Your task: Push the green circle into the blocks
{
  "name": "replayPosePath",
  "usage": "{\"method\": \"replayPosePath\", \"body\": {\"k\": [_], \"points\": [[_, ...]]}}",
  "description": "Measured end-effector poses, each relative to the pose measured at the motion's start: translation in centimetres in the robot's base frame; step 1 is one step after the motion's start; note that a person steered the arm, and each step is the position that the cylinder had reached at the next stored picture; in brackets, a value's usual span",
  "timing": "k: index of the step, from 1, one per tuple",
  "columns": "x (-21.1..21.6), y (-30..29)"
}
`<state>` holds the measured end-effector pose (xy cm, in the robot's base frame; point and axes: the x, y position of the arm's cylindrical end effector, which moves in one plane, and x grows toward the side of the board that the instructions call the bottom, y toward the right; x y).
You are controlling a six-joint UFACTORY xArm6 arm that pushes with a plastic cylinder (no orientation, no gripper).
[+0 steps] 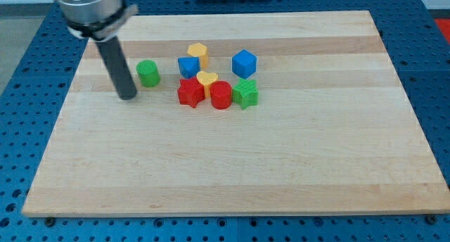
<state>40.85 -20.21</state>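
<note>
The green circle point(148, 73) stands alone on the wooden board point(232, 157), left of the cluster. My tip point(127, 96) rests on the board just left of and slightly below the green circle, a small gap apart. The cluster holds a blue block point(188, 67), a yellow block point(198, 53), a yellow heart point(206, 78), a red star point(190, 93), a red cylinder point(221, 95), a green star point(245, 93) and a blue cube point(244, 62).
The board lies on a blue perforated table point(21, 129). The arm's grey housing point(88, 10) hangs over the board's top left corner.
</note>
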Motion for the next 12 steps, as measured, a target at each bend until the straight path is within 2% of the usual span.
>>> {"method": "replayPosePath", "body": {"k": [1,2,4,6,8,9,10,11,12], "points": [[-5.0,-1.5],[-8.0,-0.3],[-5.3,1.0],[-5.3,7.3],[-5.3,7.9],[-10.3,6.2],[-14.0,10.3],[-13.3,13.6],[-11.9,13.4]]}}
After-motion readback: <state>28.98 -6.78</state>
